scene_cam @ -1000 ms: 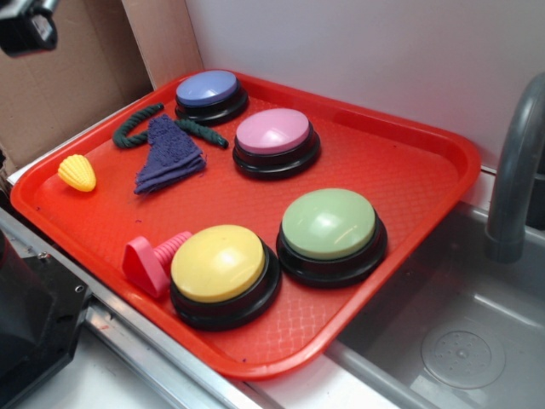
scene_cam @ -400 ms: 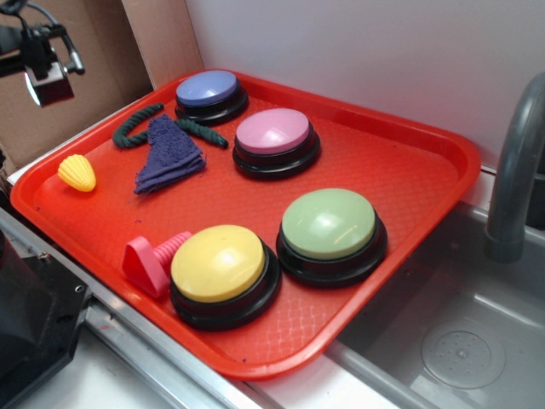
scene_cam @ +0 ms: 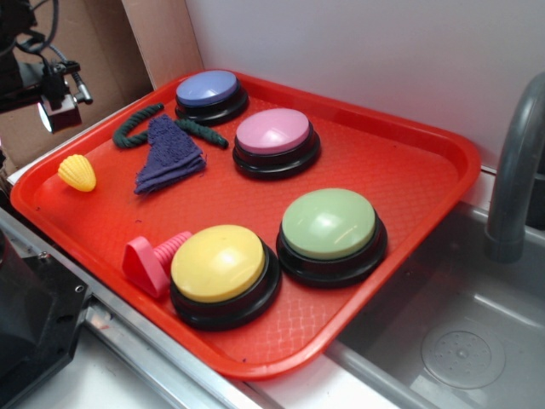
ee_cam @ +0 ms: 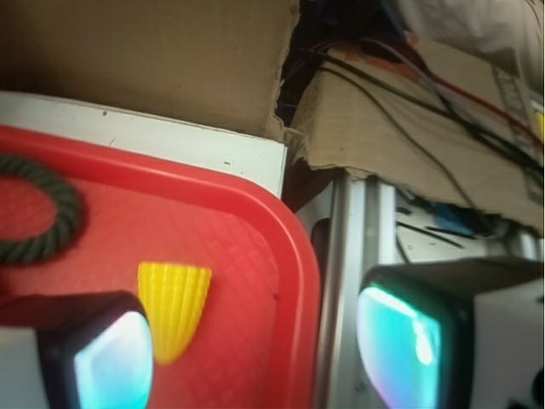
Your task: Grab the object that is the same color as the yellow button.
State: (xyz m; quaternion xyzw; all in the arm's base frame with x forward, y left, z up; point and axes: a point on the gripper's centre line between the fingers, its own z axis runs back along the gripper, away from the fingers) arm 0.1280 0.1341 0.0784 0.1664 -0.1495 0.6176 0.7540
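Note:
The small yellow ribbed toy [scene_cam: 77, 173] lies at the left corner of the red tray [scene_cam: 400, 170]. In the wrist view the toy [ee_cam: 174, 307] lies near the tray's rim [ee_cam: 300, 281], just right of my left pad. The large yellow dome button [scene_cam: 219, 264] sits at the tray's front. My gripper [scene_cam: 53, 94] hangs high at the upper left, above and behind the toy. In the wrist view the gripper [ee_cam: 255, 358] is open and empty, with its right pad out beyond the tray's edge.
Blue [scene_cam: 207, 89], pink [scene_cam: 273, 132] and green [scene_cam: 329, 225] dome buttons, a purple cloth [scene_cam: 169, 155], a dark green rope [scene_cam: 136, 126] and a pink screw piece [scene_cam: 153, 260] lie on the tray. A sink [scene_cam: 460, 341] and faucet [scene_cam: 515, 170] stand at the right. Cardboard and cables lie behind the tray.
My gripper has come down and to the right at the upper left, closer to the yellow toy. Nothing on the tray has moved.

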